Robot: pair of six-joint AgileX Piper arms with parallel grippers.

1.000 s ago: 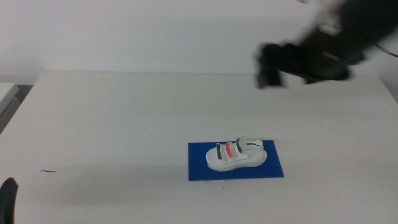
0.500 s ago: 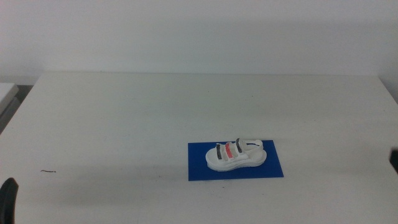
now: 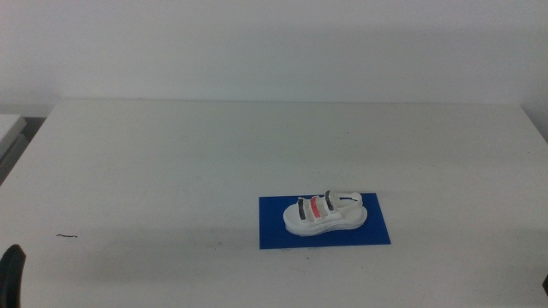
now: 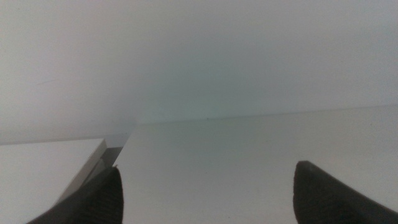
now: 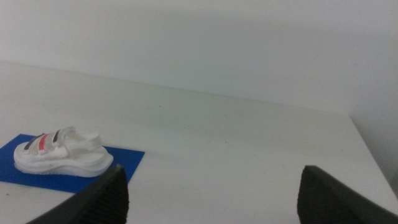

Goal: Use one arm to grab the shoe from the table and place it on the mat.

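The white shoe (image 3: 324, 214) with two dark straps and a red one lies on its sole on the blue mat (image 3: 274, 239), right of the table's middle. Nothing touches it. My right gripper (image 5: 211, 199) is open and empty, high over the table (image 3: 171, 154) to the right of the shoe. Its wrist view shows the shoe (image 5: 62, 152) on the mat (image 5: 127, 157) some way ahead. My left gripper (image 4: 208, 199) is open and empty, waiting at the table's front left corner, where one jaw shows in the middle view (image 3: 10, 272).
A small dark scratch mark (image 3: 67, 235) is on the white tabletop at the front left. A second white surface (image 4: 43, 162) stands beside the table's left edge, across a narrow gap. A plain white wall runs behind the table.
The right arm, which hung over the table's back right one second ago, has drawn back out of the middle view. The shoe and mat have not moved.
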